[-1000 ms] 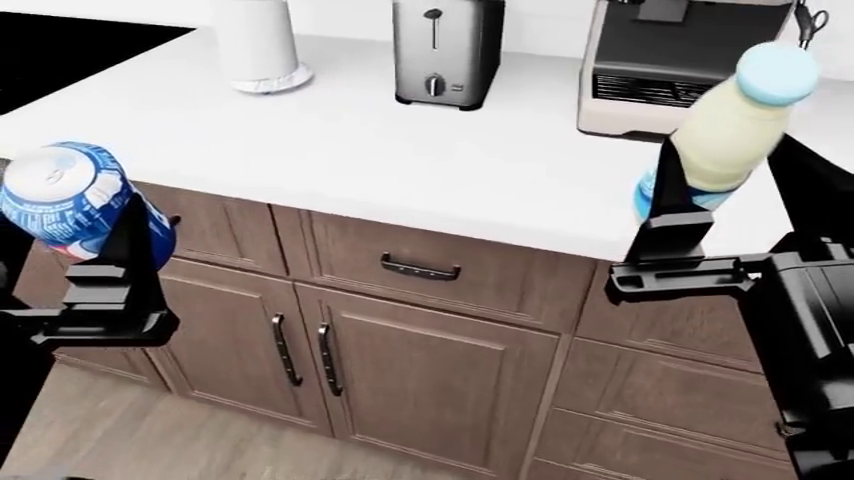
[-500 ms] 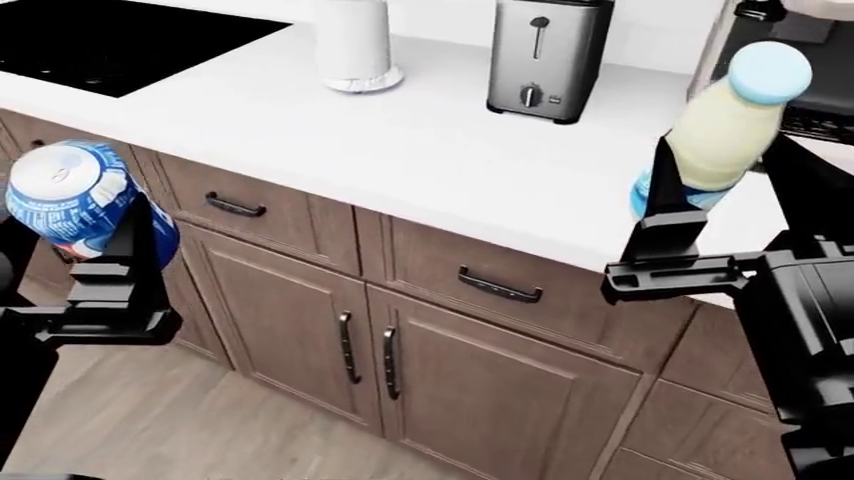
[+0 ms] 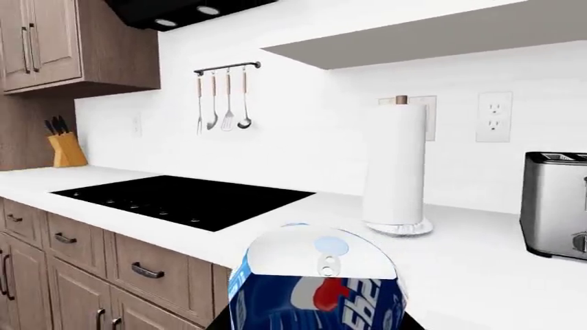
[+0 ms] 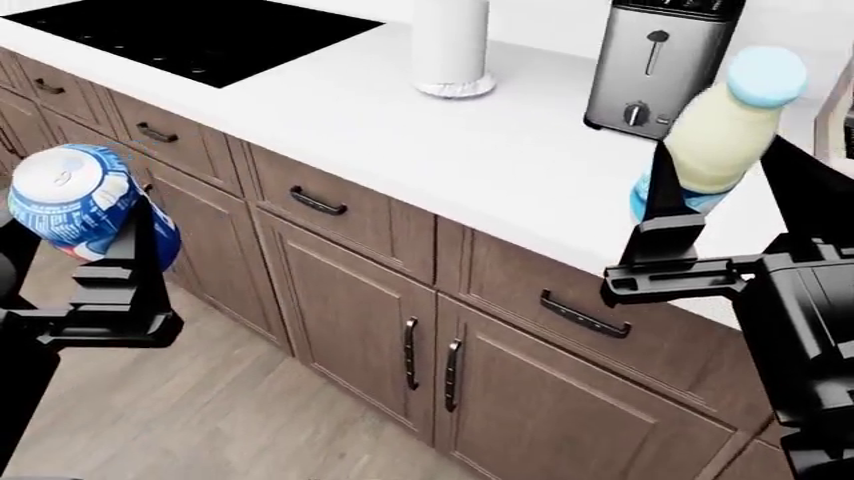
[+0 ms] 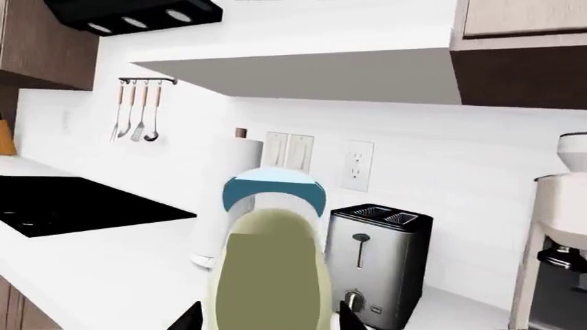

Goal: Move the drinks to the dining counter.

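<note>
White counter (image 4: 441, 140) runs from 11 to 3 o'clock across the head view, brown cabinets (image 4: 360, 300) with dark handles below it, wood floor (image 4: 214, 420) at 7 o'clock. Black cooktop (image 4: 200, 35) sits in the counter at 11 o'clock. Toaster (image 4: 661, 65) stands at 1 o'clock, paper towel roll (image 4: 451, 45) just at 12 beside it, both on the counter toward the wall. In the left wrist view, knife block (image 3: 66, 148) at the far end of the counter, utensil rail (image 3: 222, 96) on the wall above the cooktop, outlet (image 3: 493, 117) past the towel roll.

Right gripper (image 4: 687, 205) at 3 o'clock grasps the bottle (image 4: 721, 125) low on its body, cream with a light-blue cap, tilted slightly, held in the air over the counter edge. Left gripper (image 4: 114, 245) at 9 o'clock is closed around the can (image 4: 80, 205), blue with a silver top, tilted, held in the air in front of the cabinets, off the counter. Only one left finger shows clearly, so the grip on the far side is probably there but hidden.
</note>
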{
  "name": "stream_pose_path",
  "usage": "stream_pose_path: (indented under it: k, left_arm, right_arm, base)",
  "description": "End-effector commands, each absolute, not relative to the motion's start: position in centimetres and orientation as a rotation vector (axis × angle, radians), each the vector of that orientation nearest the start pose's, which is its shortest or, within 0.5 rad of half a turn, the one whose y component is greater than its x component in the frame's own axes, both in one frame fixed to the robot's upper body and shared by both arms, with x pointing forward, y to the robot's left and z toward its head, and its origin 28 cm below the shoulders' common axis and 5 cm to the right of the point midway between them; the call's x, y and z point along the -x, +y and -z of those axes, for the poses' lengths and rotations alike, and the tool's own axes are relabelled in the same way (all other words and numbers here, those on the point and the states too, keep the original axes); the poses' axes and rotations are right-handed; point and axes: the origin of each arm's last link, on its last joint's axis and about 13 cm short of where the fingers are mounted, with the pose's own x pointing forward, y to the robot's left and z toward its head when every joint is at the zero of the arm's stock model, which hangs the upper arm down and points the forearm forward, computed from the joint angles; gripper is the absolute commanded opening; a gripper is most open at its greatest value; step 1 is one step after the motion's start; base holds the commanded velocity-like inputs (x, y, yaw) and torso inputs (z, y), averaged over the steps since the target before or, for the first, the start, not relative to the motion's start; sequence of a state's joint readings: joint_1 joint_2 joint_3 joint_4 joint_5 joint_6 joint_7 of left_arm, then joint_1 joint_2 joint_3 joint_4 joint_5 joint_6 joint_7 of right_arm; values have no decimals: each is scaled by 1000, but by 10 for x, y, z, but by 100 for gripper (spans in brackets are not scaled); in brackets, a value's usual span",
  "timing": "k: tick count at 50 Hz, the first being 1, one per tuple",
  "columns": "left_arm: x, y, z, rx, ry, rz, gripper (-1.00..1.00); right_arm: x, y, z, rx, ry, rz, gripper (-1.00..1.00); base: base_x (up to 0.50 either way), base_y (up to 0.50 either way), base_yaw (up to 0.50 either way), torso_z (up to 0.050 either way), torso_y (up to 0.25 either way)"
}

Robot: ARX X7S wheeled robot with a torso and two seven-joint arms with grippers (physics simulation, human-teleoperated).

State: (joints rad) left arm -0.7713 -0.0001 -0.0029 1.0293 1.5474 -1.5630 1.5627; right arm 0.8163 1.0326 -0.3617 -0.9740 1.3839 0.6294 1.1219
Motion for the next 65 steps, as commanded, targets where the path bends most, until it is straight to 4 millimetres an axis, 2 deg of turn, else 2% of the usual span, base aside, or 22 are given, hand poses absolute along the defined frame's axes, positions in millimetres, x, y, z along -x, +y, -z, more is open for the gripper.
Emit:
stream_pose_path:
  k: [1, 65]
  left_arm:
    - [-148, 271, -238, -2, -233, 15, -100]
    - [-150, 271, -236, -2, -226, 18, -100]
  right_arm:
    - [-161, -127, -265, 158, -343, 20, -100]
    - [-161, -127, -263, 168, -337, 13, -100]
  base:
    - [82, 54, 500, 0, 0]
    - [70, 69, 500, 0, 1]
